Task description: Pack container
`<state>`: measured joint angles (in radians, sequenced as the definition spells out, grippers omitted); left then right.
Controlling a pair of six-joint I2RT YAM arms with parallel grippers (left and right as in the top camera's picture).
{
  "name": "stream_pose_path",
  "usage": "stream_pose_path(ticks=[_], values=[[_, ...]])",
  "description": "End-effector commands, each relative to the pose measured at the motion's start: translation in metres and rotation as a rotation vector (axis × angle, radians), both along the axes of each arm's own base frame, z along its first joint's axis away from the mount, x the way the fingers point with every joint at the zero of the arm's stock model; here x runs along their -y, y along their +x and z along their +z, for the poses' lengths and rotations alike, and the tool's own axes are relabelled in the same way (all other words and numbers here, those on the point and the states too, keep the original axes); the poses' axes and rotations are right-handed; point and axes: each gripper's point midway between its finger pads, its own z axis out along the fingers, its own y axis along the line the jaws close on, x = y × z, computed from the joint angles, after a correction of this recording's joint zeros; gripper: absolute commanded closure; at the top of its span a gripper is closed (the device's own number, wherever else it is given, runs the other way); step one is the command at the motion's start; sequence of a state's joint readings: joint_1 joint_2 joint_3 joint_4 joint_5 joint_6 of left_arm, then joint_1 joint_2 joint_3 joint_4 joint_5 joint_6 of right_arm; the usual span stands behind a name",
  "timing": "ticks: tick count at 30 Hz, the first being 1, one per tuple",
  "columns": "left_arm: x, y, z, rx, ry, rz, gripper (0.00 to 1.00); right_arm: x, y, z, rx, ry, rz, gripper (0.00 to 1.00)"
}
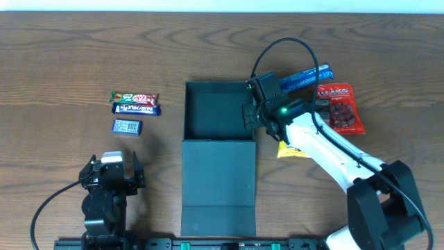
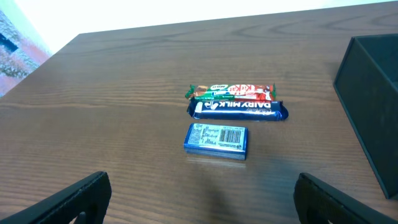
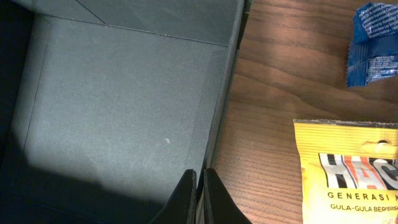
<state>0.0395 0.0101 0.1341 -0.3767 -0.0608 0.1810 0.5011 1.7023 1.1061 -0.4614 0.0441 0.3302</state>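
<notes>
Item: container (image 1: 218,111), open and empty, mid-table; lid flap (image 1: 218,184) laid flat on its near side.
Near-left of container: left gripper (image 2: 202,208), spread wide, holding nothing.
On container's right wall: right gripper (image 3: 199,180), pinched narrow astride the rim.
Risk, as judged: thin wall liable to buckle or slip from the pinch; any pull apt to skew the container toward yellow packet (image 3: 348,177) just right of it.
Obscured: depth of bite cut off; yellow packet half under the arm; blue packet (image 3: 373,43), far-right, partly covered.
</notes>
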Motion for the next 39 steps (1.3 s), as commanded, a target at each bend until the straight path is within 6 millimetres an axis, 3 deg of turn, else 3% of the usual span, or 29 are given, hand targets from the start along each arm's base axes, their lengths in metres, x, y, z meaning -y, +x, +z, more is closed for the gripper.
stream_pose_path(ticks=[1, 10, 21, 25, 32, 39], values=[[-0.004, -0.001, -0.010, -0.022, 0.011, 0.021, 0.05, -0.009, 0.001, -0.006, -0.019, 0.012, -0.025, 0.93], [-0.004, -0.001, -0.010, -0.021, 0.011, 0.020, 0.05, -0.010, 0.008, -0.017, -0.019, 0.010, -0.042, 0.99], [-0.004, -0.001, -0.010, -0.021, 0.011, 0.020, 0.05, 0.017, 0.055, 0.017, 0.102, 0.050, -0.240, 0.99], [-0.004, -0.001, -0.010, -0.021, 0.011, 0.020, 0.05, 0.018, 0.069, 0.026, 0.128, 0.058, -0.262, 0.99], [-0.004, -0.001, -0.010, -0.021, 0.011, 0.020, 0.05, 0.013, 0.084, 0.008, 0.047, 0.031, -0.294, 0.99], [-0.004, -0.001, -0.010, -0.021, 0.011, 0.021, 0.05, 0.018, 0.090, 0.007, 0.040, 0.035, -0.330, 0.99]])
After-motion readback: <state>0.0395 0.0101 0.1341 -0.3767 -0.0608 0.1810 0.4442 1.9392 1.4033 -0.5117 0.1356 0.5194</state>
